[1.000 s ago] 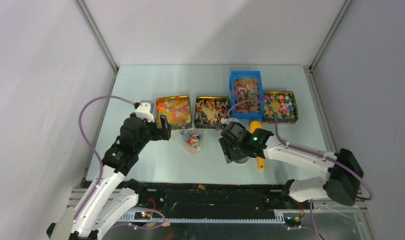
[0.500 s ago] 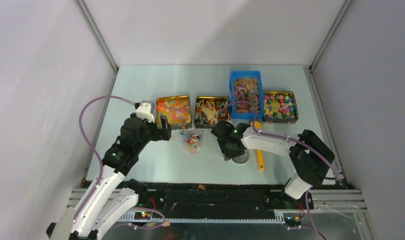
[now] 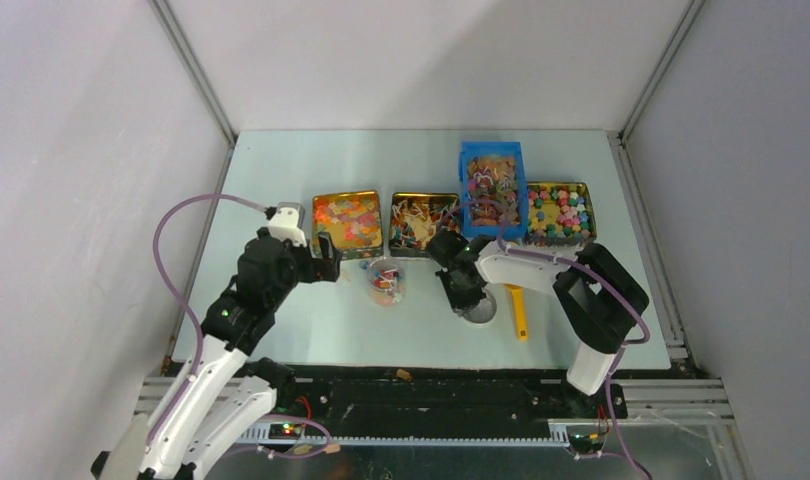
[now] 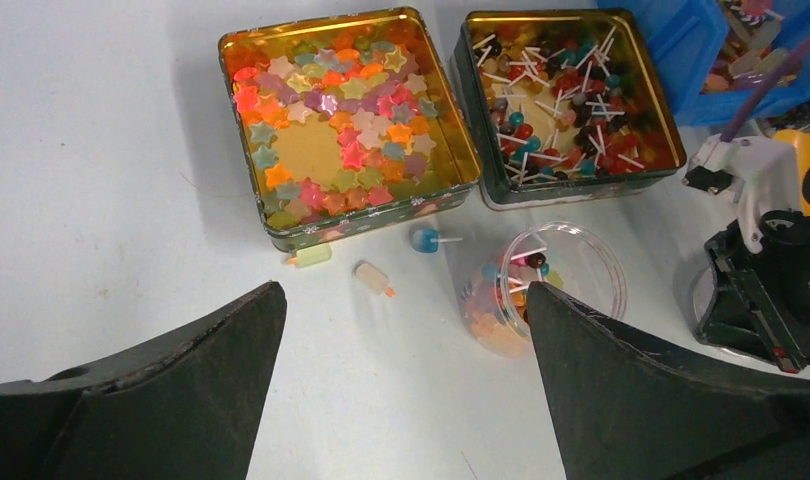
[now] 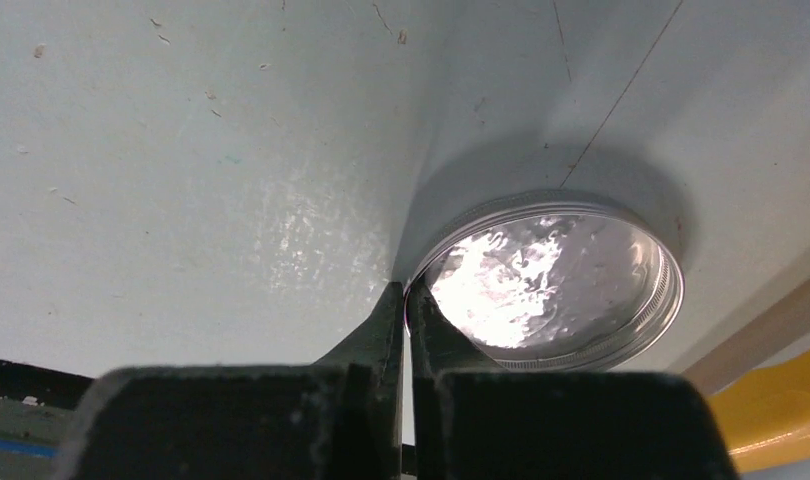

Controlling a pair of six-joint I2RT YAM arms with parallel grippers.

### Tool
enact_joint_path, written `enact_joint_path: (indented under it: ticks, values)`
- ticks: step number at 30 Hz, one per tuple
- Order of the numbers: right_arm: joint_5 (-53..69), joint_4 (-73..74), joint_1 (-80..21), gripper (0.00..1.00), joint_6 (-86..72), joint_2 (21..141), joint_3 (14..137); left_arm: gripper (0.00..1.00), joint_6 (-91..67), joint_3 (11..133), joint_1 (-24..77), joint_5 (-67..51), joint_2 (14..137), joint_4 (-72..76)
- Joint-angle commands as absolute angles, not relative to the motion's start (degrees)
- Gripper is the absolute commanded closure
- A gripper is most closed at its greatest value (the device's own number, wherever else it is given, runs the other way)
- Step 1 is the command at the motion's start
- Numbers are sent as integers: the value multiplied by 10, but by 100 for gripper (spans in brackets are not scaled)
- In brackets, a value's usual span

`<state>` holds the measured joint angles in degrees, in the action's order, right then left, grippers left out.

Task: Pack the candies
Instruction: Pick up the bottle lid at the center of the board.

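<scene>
Right end effector (image 5: 408,305) pinching lid (image 5: 556,275) rim, loose lollipop (image 4: 426,239) stick toward jar (image 4: 581,232)

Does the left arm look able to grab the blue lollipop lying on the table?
Probably yes. The blue lollipop lies loose on the bare table by the star tin, and the left fingers hover open before it with nothing between.

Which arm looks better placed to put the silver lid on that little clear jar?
The right. The right pincer is shut on the silver lid at its rim, near the jar. The left pincer hangs open and empty by the star-candy tin.
</scene>
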<state>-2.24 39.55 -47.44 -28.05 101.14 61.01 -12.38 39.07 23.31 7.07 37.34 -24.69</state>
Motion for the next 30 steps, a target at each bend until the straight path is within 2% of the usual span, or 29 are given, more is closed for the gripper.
enact_joint_path:
  ticks: [1,5,11,16,20,25,30]
  values:
    - [23,372,-471,100,-259,1022,606,2,-120,412,237,73,342,-255]
    - [67,407,-476,100,-232,972,643,2,-128,443,237,44,325,-282]
    - [180,456,-475,100,-195,840,707,2,-121,507,237,-83,347,-324]
    - [346,444,-432,100,-169,730,719,2,-54,524,236,-268,356,-320]
    - [479,439,-408,100,-148,673,719,2,84,531,236,-413,363,-329]
    - [600,438,-414,100,-136,651,719,2,196,525,239,-587,374,-310]
    - [645,395,-476,100,-160,662,719,2,260,551,267,-661,403,-286]
